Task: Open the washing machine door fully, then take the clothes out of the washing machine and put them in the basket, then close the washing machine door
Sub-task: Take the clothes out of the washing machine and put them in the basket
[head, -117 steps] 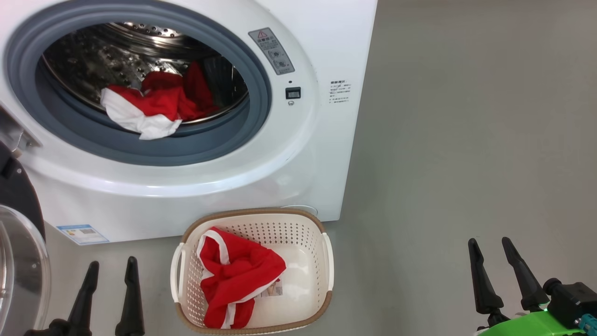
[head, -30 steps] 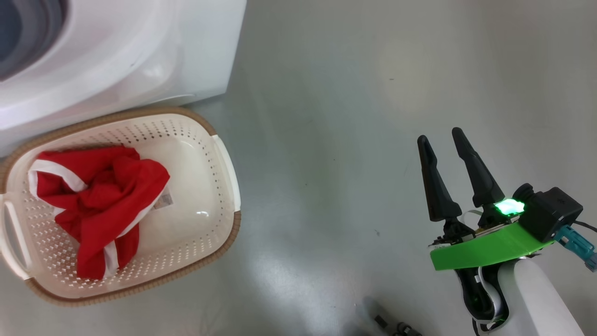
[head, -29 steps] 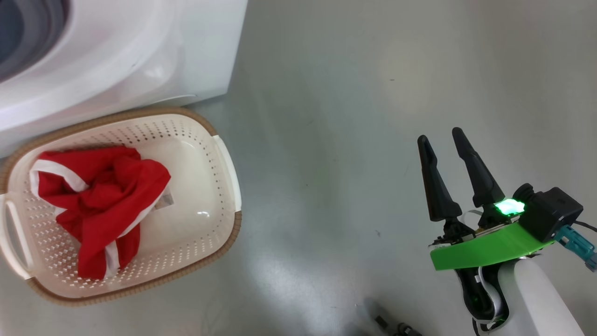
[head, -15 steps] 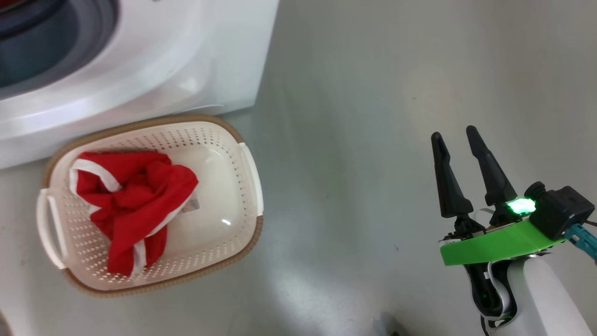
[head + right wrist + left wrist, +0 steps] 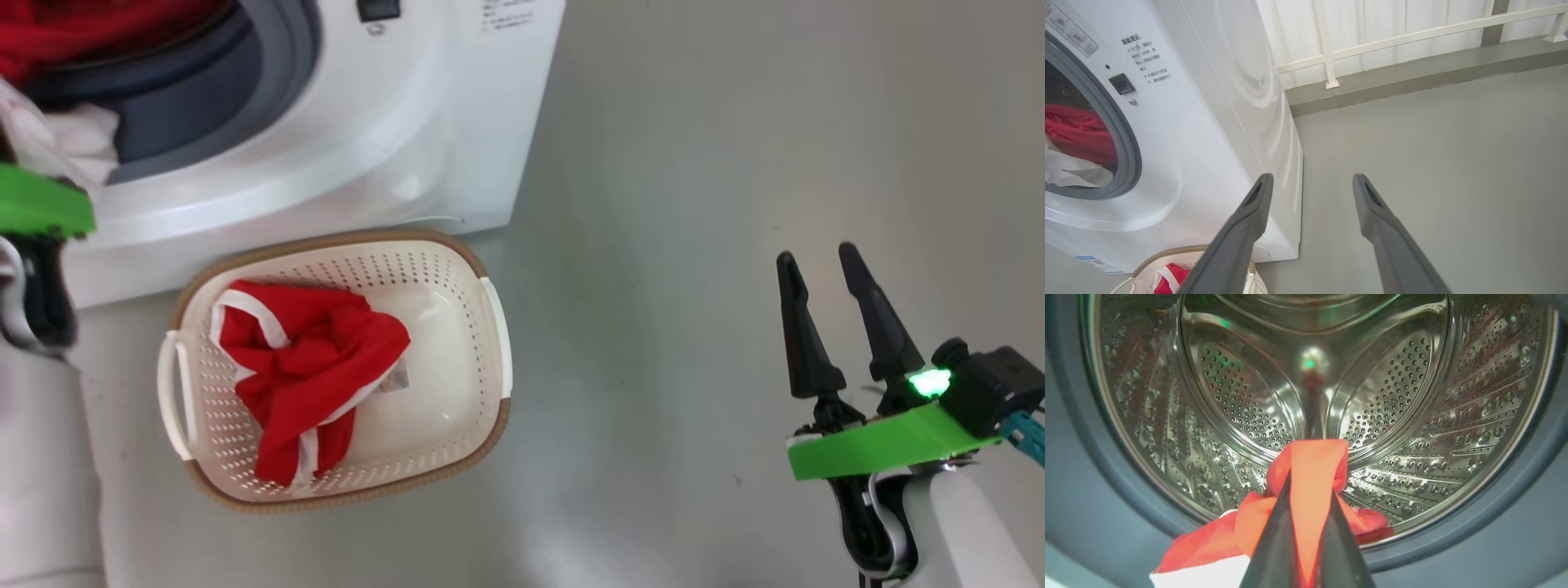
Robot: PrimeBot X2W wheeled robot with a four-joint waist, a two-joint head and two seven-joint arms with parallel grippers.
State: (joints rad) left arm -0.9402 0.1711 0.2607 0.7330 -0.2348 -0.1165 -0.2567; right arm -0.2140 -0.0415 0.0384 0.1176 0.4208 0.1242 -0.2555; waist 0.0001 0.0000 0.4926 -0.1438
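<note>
Washing machine [image 5: 408,122] mouth stood uncovered, so the opening of the door was judged done.

Basket [image 5: 343,238] sat on the grey floor [image 5: 694,163], just in front of the machine's lower right corner. One red garment with white trim [image 5: 310,359] lay crumpled in its left half; the right half was bare plastic.

Left gripper [image 5: 1310,486] was at the mouth, pointing into the steel drum [image 5: 1412,396]. Its fingers were pressed together on a fold of red cloth [image 5: 1314,457]. The rest of that cloth, red with a white part, trailed down over the lip of the grey rubber ring [image 5: 277,65]. Drum wall behind it looked bare, as far as could be seen. Could not tell whether the pinched bundle was one piece or more.

Right gripper [image 5: 816,253] hung over open floor, well apart from the basket and the machine, fingers spread, holding nothing.

Judgement: roughly midway. Door opened, one garment delivered, another gripped but not yet clear of the machine. Left to do: carry it to the basket, release it, check the drum, shut the door.
</note>
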